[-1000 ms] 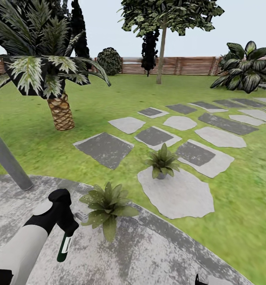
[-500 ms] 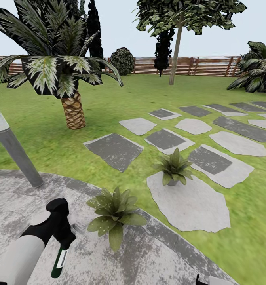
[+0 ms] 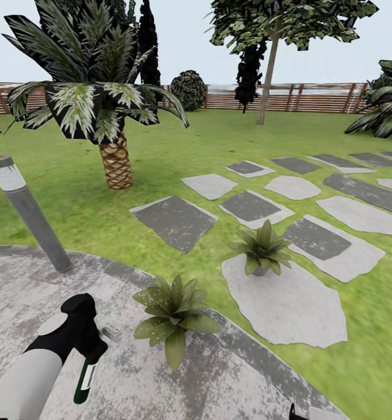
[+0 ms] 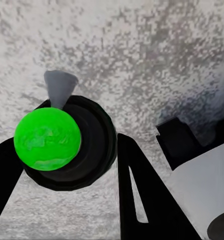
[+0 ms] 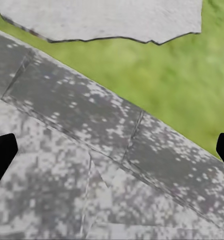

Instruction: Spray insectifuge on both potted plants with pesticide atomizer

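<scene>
The left gripper (image 3: pixel 86 350) is clamped on the pesticide atomizer (image 3: pixel 84 379), which hangs over the patio (image 3: pixel 231 373). Best to swing its nozzle toward the near potted plant (image 3: pixel 174 315) just beside it (then the far one (image 3: pixel 261 249) on a stepping stone (image 3: pixel 289 303)). The right gripper (image 5: pixel 112 150) is spread wide, empty.

From head height, the wide view looks forward and down across the paved patio (image 3: pixel 231 373) to lawn (image 3: pixel 178 146), stepping stones (image 3: pixel 286 300) and the far fence (image 3: pixel 312 98). The left wrist camera points straight down, close above the patio (image 4: pixel 142 55), along the left pincer (image 4: pixel 67 160). The right wrist camera also faces down, near the patio edge (image 5: pixel 82 110), taking in lawn (image 5: pixel 167 85) and one stone (image 5: pixel 102 17). All three views share the patio paving.
</scene>
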Tool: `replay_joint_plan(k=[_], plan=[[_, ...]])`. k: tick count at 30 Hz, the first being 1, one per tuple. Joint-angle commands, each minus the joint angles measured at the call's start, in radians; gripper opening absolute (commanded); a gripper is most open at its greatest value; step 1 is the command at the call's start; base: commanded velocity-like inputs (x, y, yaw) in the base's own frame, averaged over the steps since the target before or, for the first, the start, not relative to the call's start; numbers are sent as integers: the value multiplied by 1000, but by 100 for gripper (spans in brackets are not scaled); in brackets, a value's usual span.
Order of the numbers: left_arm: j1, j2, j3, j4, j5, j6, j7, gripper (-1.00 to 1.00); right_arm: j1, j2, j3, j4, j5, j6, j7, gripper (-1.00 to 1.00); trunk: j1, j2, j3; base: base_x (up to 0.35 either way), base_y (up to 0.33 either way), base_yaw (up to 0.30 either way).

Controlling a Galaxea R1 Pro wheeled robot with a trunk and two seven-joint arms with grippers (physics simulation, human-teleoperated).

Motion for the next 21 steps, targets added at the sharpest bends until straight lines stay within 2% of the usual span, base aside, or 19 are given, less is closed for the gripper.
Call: replay_joint_plan(k=[1, 7, 13, 16, 21], plan=[[-1, -2, 7, 3, -9, 9, -9, -100, 0, 0, -7, 1, 10, -2, -4, 100, 0, 0, -1, 0, -212, 273], [10, -4, 9, 7, -9, 9, 15, -100, 0, 0, -7, 1, 10, -1, -5, 100, 0, 0, -1, 16, -262, 277], [13, -16, 6, 3, -8, 9, 32, -100, 0, 0, -7, 1, 10, -1, -5, 100, 0, 0, -1, 182, -227, 278], [13, -21, 9, -1, -8, 9, 33, -100, 0, 0, -7, 1, 10, -2, -5, 100, 0, 0, -1, 203, -212, 82], [12, -21, 9, -5, -8, 9, 33, -100, 0, 0, -7, 1, 10, -2, -5, 100, 0, 0, -1, -1, -264, 7]])
